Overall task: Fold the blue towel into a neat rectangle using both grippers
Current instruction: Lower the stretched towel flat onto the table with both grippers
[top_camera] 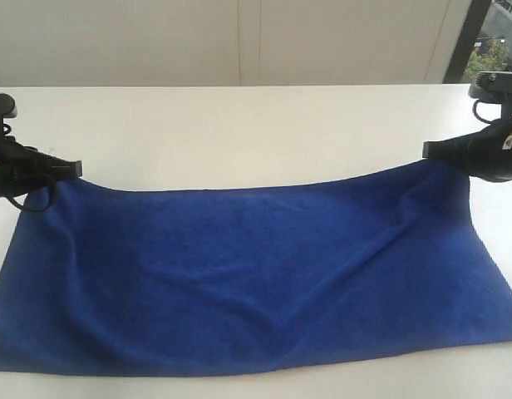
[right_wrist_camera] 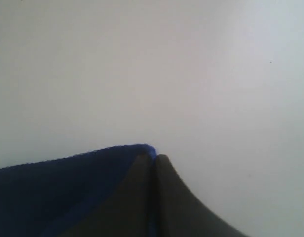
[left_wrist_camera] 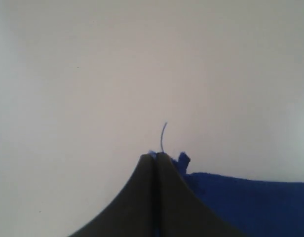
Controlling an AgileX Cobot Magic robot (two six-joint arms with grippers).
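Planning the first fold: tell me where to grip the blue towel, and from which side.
Grip the blue towel at its two far corners, each from its own outer end, as the left gripper and right gripper do now. Those corners are lifted and free, while the near edge lies flat on the table.

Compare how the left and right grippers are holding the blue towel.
A loose thread sticks out past the left gripper; none shows at the right gripper. The blue towel bunches more near the left gripper than near the right gripper. Both are shut on a far corner, the edge sagging between them.
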